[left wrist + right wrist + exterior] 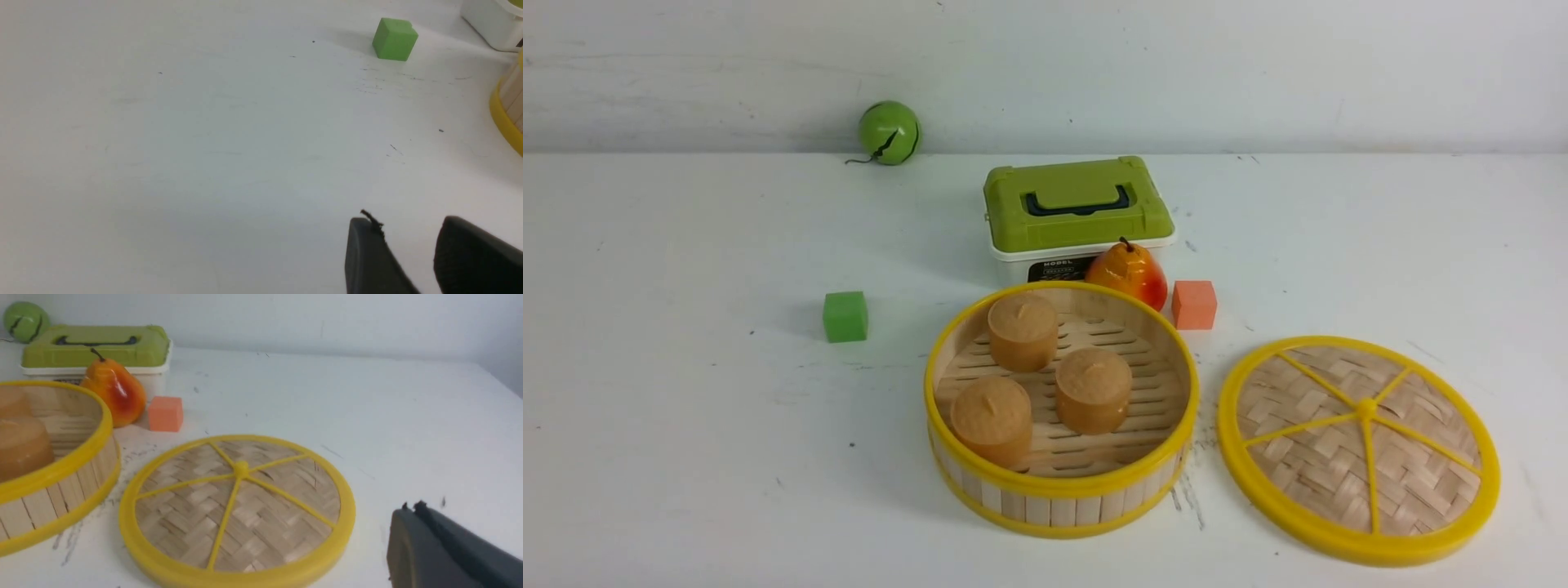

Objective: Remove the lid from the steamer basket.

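Basket [1062,488] runs off both wrist views; left tool [407,220] stands partly open, right tool [412,507] closed, both holding nothing.

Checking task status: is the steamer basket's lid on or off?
Off: the lid lies flat on the table beside the open basket, whose three brown pots show.

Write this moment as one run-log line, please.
woven bamboo lid with yellow rim: off, flat on table | round bamboo steamer basket: uncovered, three brown buns inside | right tool: shut, empty
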`<state>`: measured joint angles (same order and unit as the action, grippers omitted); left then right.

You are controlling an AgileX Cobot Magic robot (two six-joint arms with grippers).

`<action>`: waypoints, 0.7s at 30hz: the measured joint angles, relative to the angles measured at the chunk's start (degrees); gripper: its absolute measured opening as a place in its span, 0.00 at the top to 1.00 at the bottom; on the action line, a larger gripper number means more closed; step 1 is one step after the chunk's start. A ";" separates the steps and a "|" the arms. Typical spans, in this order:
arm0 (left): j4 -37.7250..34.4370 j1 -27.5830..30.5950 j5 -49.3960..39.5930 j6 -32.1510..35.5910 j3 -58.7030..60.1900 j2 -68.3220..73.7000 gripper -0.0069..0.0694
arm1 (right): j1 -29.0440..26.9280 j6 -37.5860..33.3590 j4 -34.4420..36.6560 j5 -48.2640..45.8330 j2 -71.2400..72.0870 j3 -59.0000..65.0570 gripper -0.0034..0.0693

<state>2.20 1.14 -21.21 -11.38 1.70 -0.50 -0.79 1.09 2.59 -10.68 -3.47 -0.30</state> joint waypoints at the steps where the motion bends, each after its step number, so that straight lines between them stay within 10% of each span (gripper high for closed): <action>1: 0.00 0.00 0.00 0.00 0.00 0.00 0.60 | -0.05 1.96 -0.77 -1.14 1.32 1.10 0.98; 21: 0.00 0.00 -0.06 0.00 0.00 0.00 0.60 | -0.05 5.74 -1.65 -11.42 4.03 1.38 0.98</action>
<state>2.20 1.14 -21.28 -11.38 1.70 -0.50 -0.84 6.83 0.94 -22.11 0.57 1.08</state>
